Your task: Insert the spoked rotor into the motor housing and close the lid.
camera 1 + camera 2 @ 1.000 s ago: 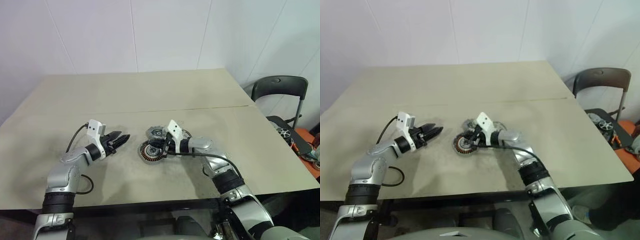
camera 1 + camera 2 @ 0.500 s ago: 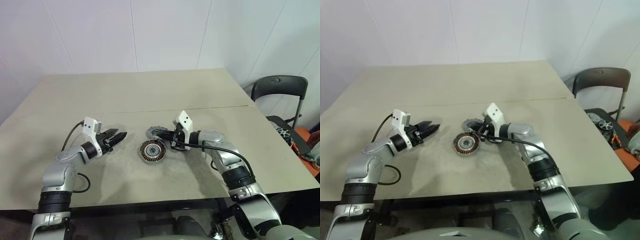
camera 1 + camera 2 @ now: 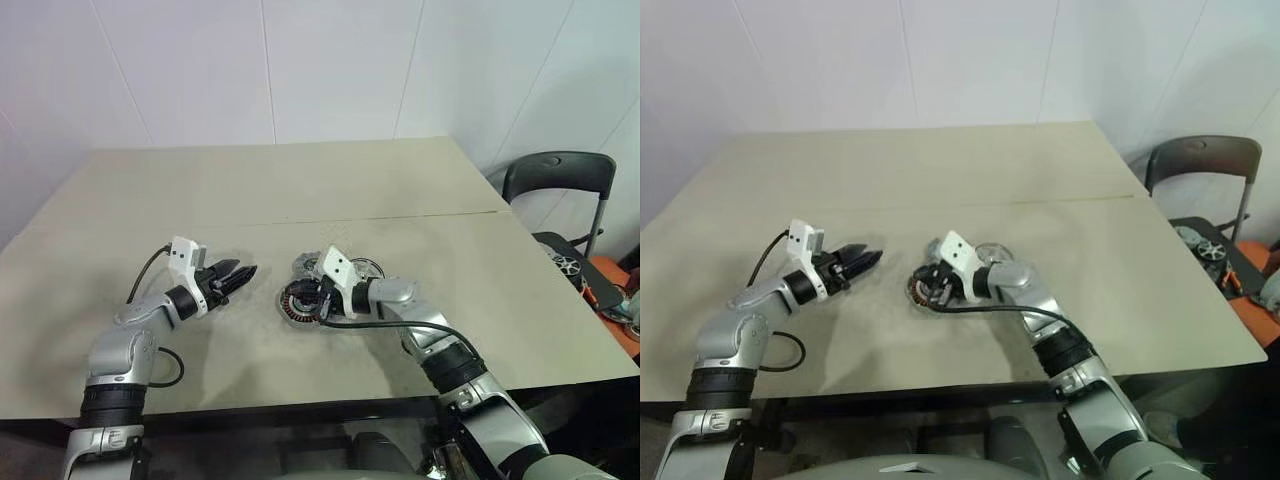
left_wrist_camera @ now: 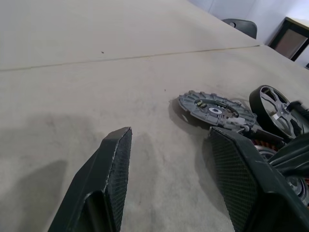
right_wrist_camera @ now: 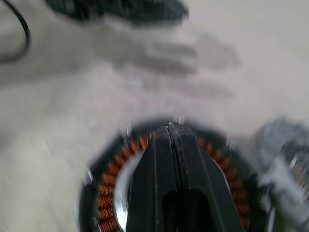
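Observation:
The motor housing, a flat disc with copper windings, lies mid-table. My right gripper is shut and empty, its tips low over the housing's far rim; I cannot tell if they touch. Just behind the housing lies the lid, a flat grey disc with a notched rim. The spoked rotor, a black-rimmed wheel, sits to the lid's right behind my right wrist. My left gripper hovers open a hand's width left of the housing, with nothing between its fingers.
The beige table has a seam running across it behind the parts. A black cable loops by my left arm. A dark chair and an orange stand with parts are off the table's right edge.
Half a second ago my right gripper was drawn back to the right beside the lid; it has swung left and down again over the housing. The left gripper has stayed put.

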